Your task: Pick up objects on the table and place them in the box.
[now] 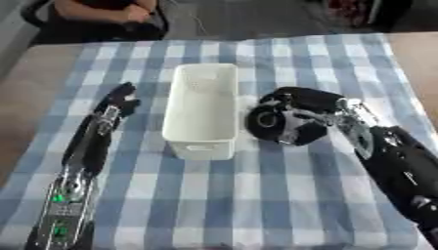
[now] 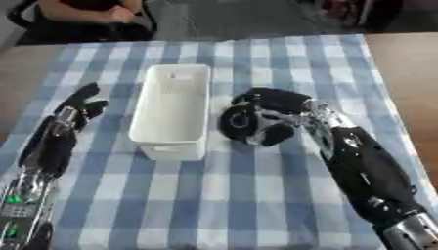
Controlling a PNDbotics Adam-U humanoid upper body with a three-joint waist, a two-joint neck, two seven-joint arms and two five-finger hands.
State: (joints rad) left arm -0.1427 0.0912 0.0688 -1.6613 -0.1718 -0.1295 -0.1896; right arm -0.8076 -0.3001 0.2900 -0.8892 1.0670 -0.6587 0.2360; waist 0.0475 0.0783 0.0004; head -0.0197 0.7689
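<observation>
Reaching in from the lower right, the robot's black and silver right arm (image 2: 363, 171) crosses the blue-and-white checked tablecloth (image 1: 256, 195) toward the middle of the table. Its right hand (image 1: 295, 119) has the fingers curled round a dark, rounded object (image 1: 267, 121) with a paler ring showing on its near face; what the object is cannot be made out. The object sits low over the cloth, just beside the right long wall of the white rectangular plastic box (image 1: 203, 110), outside it, and whether it touches the cloth cannot be told.

On the other side, the left arm (image 1: 81, 166) reaches over the cloth from the lower left corner, with the left hand (image 1: 120, 100) held up near the box's left wall, fingers stretched out and relaxed, holding nothing.

That box stands upright with its long axis running away from the robot, and its inside looks bare white. Nothing lies between the held object and the box's rim.
</observation>
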